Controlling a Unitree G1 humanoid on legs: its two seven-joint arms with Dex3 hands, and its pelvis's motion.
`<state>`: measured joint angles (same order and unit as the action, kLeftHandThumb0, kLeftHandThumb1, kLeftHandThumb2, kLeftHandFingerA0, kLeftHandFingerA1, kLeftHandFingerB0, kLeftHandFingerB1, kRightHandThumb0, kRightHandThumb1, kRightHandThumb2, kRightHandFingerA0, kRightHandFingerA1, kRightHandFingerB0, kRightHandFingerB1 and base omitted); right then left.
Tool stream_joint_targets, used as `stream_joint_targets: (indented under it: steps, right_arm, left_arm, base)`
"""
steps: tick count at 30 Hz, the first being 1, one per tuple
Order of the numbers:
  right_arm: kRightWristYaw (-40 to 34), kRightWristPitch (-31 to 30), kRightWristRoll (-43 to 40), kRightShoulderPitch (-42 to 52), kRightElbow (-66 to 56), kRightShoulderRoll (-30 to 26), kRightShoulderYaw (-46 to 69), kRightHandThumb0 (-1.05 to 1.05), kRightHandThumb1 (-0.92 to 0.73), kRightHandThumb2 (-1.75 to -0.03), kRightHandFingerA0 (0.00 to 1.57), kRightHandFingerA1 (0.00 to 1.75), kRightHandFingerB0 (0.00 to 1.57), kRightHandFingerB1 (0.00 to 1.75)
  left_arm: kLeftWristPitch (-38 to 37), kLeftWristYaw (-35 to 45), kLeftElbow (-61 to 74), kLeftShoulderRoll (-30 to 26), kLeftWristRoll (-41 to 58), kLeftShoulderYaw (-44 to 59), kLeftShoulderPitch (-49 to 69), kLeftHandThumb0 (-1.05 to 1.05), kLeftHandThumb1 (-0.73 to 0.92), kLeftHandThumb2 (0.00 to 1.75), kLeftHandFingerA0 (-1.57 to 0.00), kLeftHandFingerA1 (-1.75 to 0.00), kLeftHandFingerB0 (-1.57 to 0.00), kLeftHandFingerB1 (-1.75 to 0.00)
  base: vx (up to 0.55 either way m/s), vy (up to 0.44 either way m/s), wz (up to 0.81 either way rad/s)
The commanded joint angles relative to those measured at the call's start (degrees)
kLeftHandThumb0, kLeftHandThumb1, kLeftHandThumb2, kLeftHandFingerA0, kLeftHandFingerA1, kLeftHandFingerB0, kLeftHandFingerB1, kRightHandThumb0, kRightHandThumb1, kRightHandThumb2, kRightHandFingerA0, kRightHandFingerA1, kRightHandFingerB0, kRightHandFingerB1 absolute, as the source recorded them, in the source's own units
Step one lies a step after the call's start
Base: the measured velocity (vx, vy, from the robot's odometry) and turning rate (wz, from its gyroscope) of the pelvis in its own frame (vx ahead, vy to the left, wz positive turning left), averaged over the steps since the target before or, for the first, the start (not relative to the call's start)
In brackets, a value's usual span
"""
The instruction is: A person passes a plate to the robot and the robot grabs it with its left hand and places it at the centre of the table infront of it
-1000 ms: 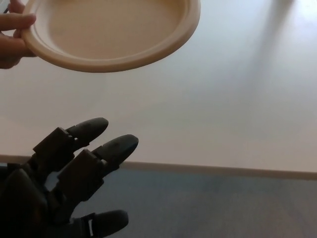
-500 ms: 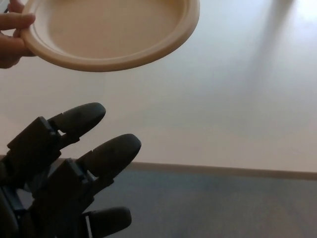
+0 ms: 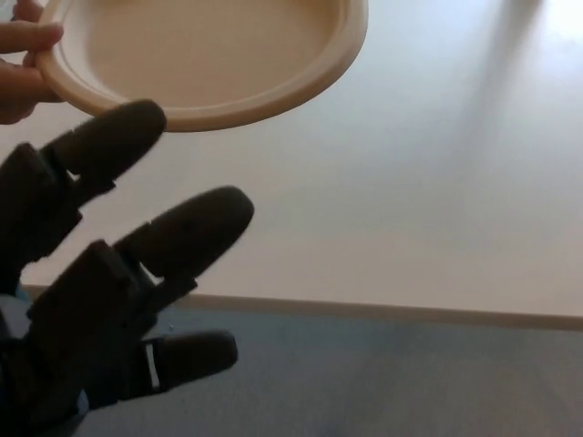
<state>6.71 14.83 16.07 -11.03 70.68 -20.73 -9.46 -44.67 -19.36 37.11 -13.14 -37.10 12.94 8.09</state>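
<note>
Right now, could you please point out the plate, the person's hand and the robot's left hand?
plate [image 3: 205, 50]: head view, inner well.
person's hand [image 3: 18, 68]: head view, fingers.
left hand [image 3: 86, 300]: head view, palm.

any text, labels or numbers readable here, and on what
None can be read. The plate is plain, the table is bare of print, and the left hand shows only a small white mark on its thumb, with no letters.

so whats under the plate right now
Below the plate lies the pale table, bare where it shows. The robot's open left hand reaches up, one fingertip overlapping the rim. A person's hand holds the left edge. The plate's underside is hidden.
</note>
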Motion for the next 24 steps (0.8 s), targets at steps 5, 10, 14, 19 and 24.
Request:
stream_joint_targets:
  steps: [5,10,14,19,24]
  right_arm:
    - [0.47,-0.41,0.18,0.08,0.30,-1.51,0.17,-0.72,-0.81,-0.64,0.30,0.54,0.29,0.42]
    - [0.65,-0.23,-0.09,-0.08,0.14,-1.51,0.50,-0.71,-0.81,-0.64,0.32,0.56,0.31,0.44]
    - [0.49,-0.68,0.18,-0.34,0.48,-1.39,0.41,-0.73,-0.80,-0.64,0.31,0.55,0.30,0.43]
    - [0.73,-0.46,0.10,-0.53,0.12,-1.59,0.47,-0.72,-0.79,-0.65,0.30,0.57,0.27,0.43]
    - [1.14,-0.33,-0.23,-0.75,0.02,-1.67,0.91,-0.72,-0.81,-0.64,0.33,0.58,0.29,0.44]
  left_arm:
    - [12.28,8.73,-6.73,-3.51,-1.57,0.67,-10.98,-0.35,0.29,0.89,0.00,-0.49,-0.01,-0.48]
    - [16.67,11.20,-9.28,-4.44,-3.89,-0.23,-15.84,-0.70,0.46,0.82,-0.08,-0.35,-0.02,-0.41]
    - [19.83,14.02,-10.55,-5.25,-4.57,-1.13,-17.40,-0.71,0.45,0.77,-0.08,-0.33,-0.06,-0.38]
    - [24.02,18.12,-10.76,-7.24,-6.94,-2.28,-18.47,-0.72,0.45,0.80,-0.07,-0.29,-0.03,-0.29]
    - [28.17,20.98,-11.48,-8.34,-9.89,-4.42,-20.40,-0.75,0.47,0.83,-0.08,-0.21,-0.03,-0.27]
  base:
    - [0.00,0.000,0.00]
    - [0.00,0.000,0.00]
    - [0.00,0.000,0.00]
    - [0.00,0.000,0.00]
    - [0.00,0.000,0.00]
